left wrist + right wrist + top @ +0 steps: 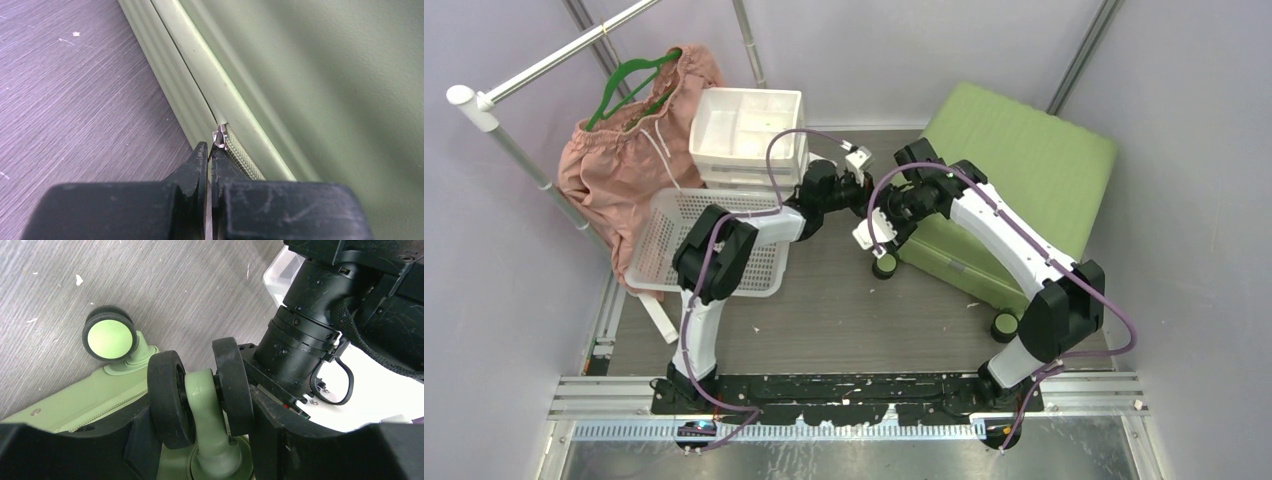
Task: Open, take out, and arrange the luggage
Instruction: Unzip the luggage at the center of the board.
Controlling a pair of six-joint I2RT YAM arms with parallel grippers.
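Observation:
The light-green luggage [1014, 165] lies shut at the back right, and its side fills the left wrist view [325, 75]. My left gripper [209, 147] is shut on the small metal zipper pull [220, 136] at the seam, with green zipper tape [245, 160] behind it. From above, the left gripper [866, 188] sits at the luggage's near-left corner. My right gripper [200, 412] is shut on a twin black caster wheel [167, 395] with a green stem. A second wheel [110, 337] stands free to its left; from above, that free wheel [886, 265] shows below the right gripper [902, 212].
A white perforated basket [689, 240] lies beneath the left arm, with a white drawer unit [746, 125] behind it. Pink clothing on a green hanger [624, 150] hangs from a white rail [524, 75] at the far left. Another luggage wheel [1005, 325] rests near the right arm.

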